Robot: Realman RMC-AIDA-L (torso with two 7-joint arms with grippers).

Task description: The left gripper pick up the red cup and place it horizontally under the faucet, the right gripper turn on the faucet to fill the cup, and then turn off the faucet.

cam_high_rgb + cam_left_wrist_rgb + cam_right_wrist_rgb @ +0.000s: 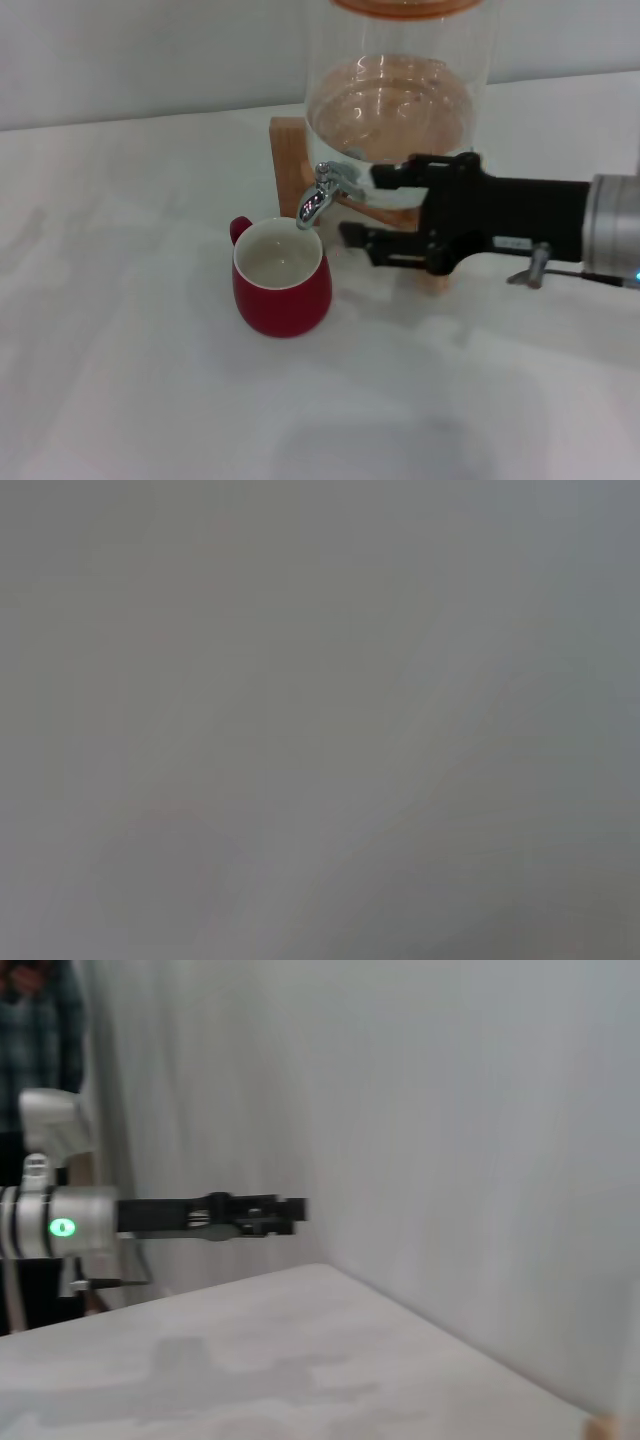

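Tabletop (130, 400) in white, carrying a small rounded dark-red ceramic mug (283, 290), cream inside, upright with its loop handle toward the back left. Its mouth sits directly below the spout of a small shiny chrome faucet (322, 195) fitted to a clear glass water jar (400, 110) on a wooden stand (288, 160). The boxy black right gripper (362, 205) reaches in from the right, jaws apart, upper finger just right of the tap's lever. The slim black left gripper (292, 1211) hangs over the table elsewhere; its jaws are wide open.
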